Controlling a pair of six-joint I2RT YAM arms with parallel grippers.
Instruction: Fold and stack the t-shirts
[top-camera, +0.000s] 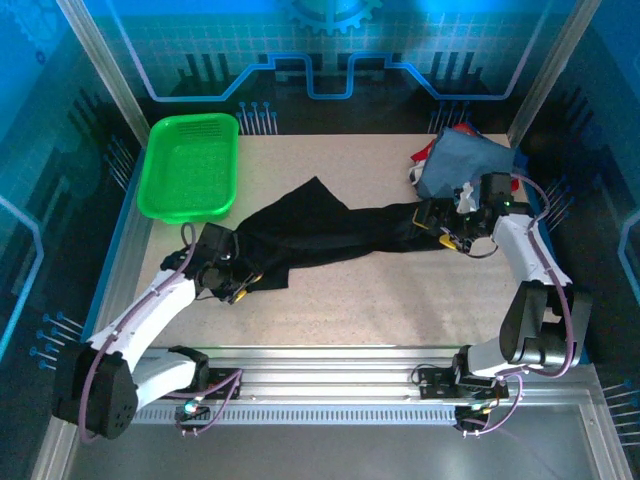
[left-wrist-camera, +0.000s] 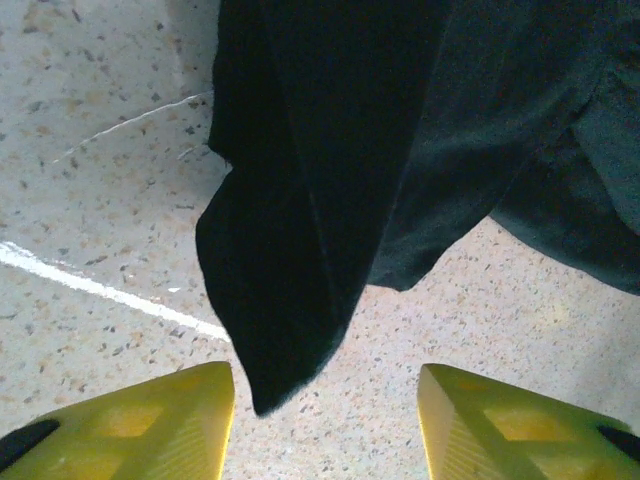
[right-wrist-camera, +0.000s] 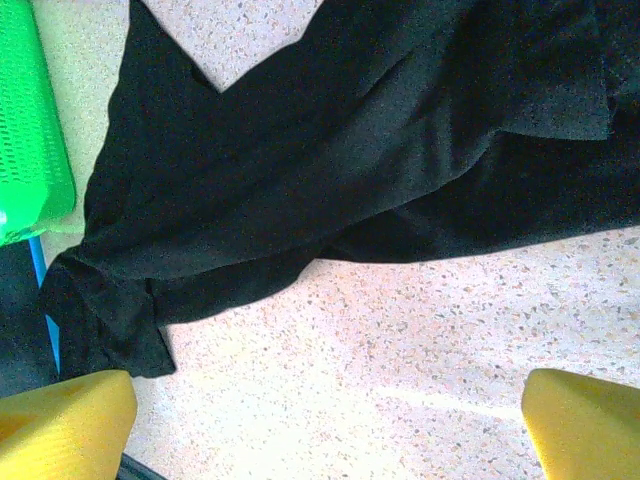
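Speckled table (top-camera: 400, 300), near edge open; black t-shirt (top-camera: 320, 235) mid-table between left hand (top-camera: 240, 287) and right hand (top-camera: 443, 235), both apart.

A large t-shirt (top-camera: 330, 235) lies across the table (top-camera: 380, 300), basket (top-camera: 192, 165) at far left, heaped t-shirts (top-camera: 465, 160) at far right.

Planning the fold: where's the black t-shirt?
Top view: the black t-shirt lies across the table's middle, between left gripper and right gripper, beside the green basket.
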